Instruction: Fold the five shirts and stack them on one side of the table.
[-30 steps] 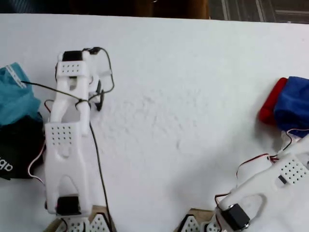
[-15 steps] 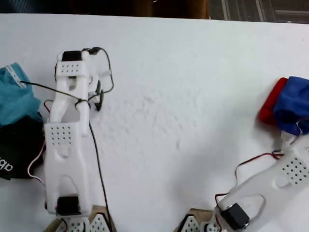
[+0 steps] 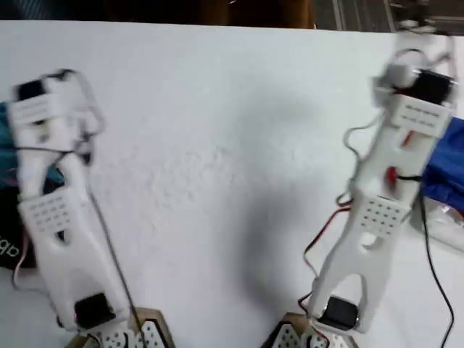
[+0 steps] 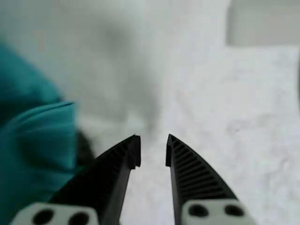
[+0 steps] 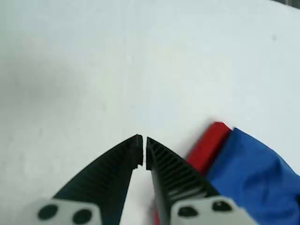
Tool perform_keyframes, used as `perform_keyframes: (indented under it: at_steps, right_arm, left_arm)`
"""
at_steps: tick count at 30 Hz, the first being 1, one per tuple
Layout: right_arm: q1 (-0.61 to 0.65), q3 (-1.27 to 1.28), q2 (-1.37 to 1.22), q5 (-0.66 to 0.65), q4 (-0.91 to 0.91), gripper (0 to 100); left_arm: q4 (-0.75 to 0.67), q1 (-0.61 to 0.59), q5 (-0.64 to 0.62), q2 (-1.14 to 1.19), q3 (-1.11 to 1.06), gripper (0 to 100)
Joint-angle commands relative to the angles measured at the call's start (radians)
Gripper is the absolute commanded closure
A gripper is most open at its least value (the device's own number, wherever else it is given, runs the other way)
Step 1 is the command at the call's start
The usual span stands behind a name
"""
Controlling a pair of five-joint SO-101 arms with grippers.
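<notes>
High view: white letters on the black shirt (image 3: 6, 217) at the grainy white table's (image 3: 232, 145) left edge are cut off, unreadable. A soft, crumpled teal shirt (image 4: 33, 154) lies beside my left gripper (image 4: 152, 151), its ribbed fingers slightly apart and empty. My right gripper (image 5: 144, 151) is pressed together, empty, near the blue shirt (image 5: 253, 178), which touches the red shirt (image 5: 206, 145).

Left tool (image 4: 152, 150) slightly parted, right tool (image 5: 144, 151) closed.

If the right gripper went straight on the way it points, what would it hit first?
Probably only bare table; the right gripper points past the red shirt and blue shirt, off to one side, though depth is unclear.
</notes>
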State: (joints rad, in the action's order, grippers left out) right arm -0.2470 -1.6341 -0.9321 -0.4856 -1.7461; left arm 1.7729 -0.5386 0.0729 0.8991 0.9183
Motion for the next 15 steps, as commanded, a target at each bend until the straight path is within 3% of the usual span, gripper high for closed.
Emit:
perform_keyframes:
  at_steps: [1,5,10,15]
  right_arm:
    - [0.097,-0.032,0.042,0.020,-0.022,98.1]
    - [0.170,-0.032,0.004,0.020,-0.022,98.1]
    - [0.206,-0.032,-0.001,0.018,-0.022,98.1]
    - [0.222,-0.032,0.001,0.014,-0.022,98.1]
  left_arm:
    - [0.018,-0.110,0.048,-0.187,-0.079,89]
    - [0.012,-0.219,0.146,-0.342,-0.266,89]
    - [-0.018,-0.416,0.160,-0.420,-0.328,88]
    - [-0.057,-0.539,0.164,-0.391,-0.331,78]
